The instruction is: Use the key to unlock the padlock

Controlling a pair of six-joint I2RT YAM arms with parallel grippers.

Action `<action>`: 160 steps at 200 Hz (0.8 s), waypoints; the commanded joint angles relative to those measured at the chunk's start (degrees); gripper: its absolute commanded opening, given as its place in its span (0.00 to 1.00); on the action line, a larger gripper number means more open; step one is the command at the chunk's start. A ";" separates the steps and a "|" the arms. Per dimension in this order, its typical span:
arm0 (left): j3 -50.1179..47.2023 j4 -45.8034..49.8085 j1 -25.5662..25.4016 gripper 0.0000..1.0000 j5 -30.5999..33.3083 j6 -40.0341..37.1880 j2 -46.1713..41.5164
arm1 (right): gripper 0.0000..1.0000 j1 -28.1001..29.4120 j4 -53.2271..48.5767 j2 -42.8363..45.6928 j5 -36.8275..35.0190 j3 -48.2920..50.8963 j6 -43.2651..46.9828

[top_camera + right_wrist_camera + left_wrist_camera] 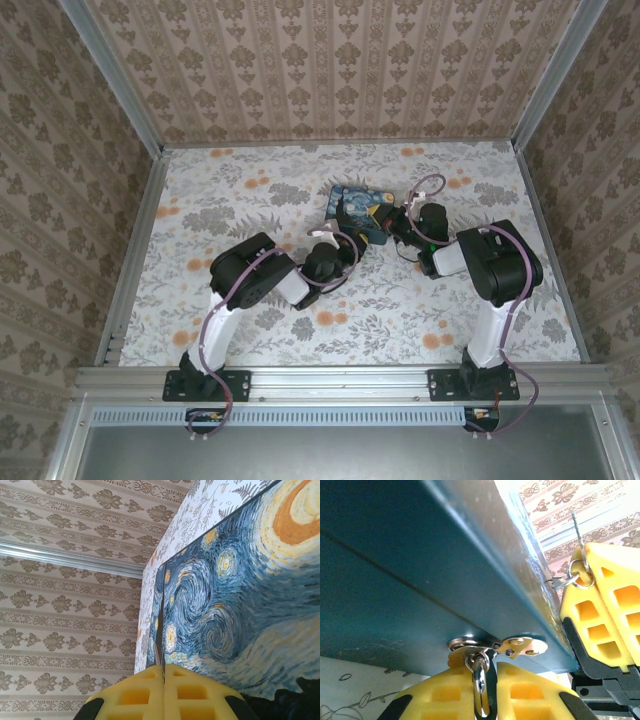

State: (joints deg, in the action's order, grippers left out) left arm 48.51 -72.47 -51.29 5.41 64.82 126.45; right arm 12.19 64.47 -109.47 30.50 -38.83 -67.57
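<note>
The padlock [480, 679] hangs by its metal shackle from the hasp [520, 645] on the teal side of the painted box [420, 555]. My left gripper [490, 669] is shut on the padlock, with a yellow pad on each side of it. To the right, a finger [602, 610] of my right gripper pinches the key [576, 532], whose thin blade points up above its ring. In the right wrist view my right gripper [164, 667] is shut on the key [158, 660], and only a sliver of blade sticks out. From above, my left gripper is at the box's near edge and my right one is over the right part of the lid.
The painted box [355, 205] lies on the floral table [250, 190], a little right of centre, with its swirly lid [240, 605] close in front of the right wrist camera. Patterned walls [330, 60] close off the back and both sides.
</note>
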 commanded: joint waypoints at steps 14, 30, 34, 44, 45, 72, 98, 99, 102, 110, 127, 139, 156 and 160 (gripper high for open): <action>-1.64 8.48 1.10 0.00 -2.86 -0.49 3.32 | 0.00 -0.83 -10.77 1.83 2.81 1.26 1.39; -2.38 8.97 1.51 0.00 -4.12 -0.13 2.53 | 0.00 -0.92 -14.39 5.82 3.68 1.20 3.15; -2.70 9.21 1.53 0.00 -4.21 -0.04 2.28 | 0.00 -0.95 -15.47 7.01 3.96 1.22 3.72; -3.43 9.64 1.79 0.00 -4.61 0.06 1.42 | 0.00 -0.86 -17.80 9.79 4.41 1.46 4.92; -3.52 9.72 1.80 0.00 -4.66 0.05 1.38 | 0.00 -0.85 -17.98 10.01 4.44 1.51 5.00; -5.17 11.71 2.40 0.00 -6.44 -0.04 -0.95 | 0.00 -0.84 -22.42 16.34 5.69 3.79 6.58; -7.02 11.57 2.94 0.00 -8.15 1.14 -2.13 | 0.00 -0.25 -22.97 20.92 6.67 7.70 5.89; -7.11 11.52 2.94 0.00 -8.23 1.16 -2.15 | 0.00 -0.24 -23.02 21.16 6.67 7.84 5.88; -7.31 11.41 3.01 0.00 -8.50 1.25 -2.24 | 0.00 -0.12 -23.28 21.66 6.77 8.40 5.96; -7.76 11.55 3.20 0.00 -9.11 1.74 -2.61 | 0.00 0.16 -23.55 23.09 6.85 9.89 5.98; -8.89 11.46 3.37 0.00 -10.19 2.16 -3.52 | 0.00 1.05 -24.27 25.96 6.44 13.20 6.22; -9.50 11.80 3.40 0.00 -10.89 2.24 -4.22 | 0.00 1.82 -24.39 27.54 6.04 15.37 6.43; -10.25 11.65 3.52 0.00 -12.01 2.65 -5.09 | 0.00 3.31 -24.65 28.92 4.90 17.87 6.64; -10.34 11.65 3.48 0.00 -12.38 2.83 -5.24 | 0.00 3.72 -24.59 29.13 4.71 18.42 6.71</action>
State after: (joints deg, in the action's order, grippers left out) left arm 41.32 -69.91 -48.07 -3.92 66.52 120.95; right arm 14.04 41.56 -82.78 35.62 -23.49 -62.54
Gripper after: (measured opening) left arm 0.104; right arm 0.067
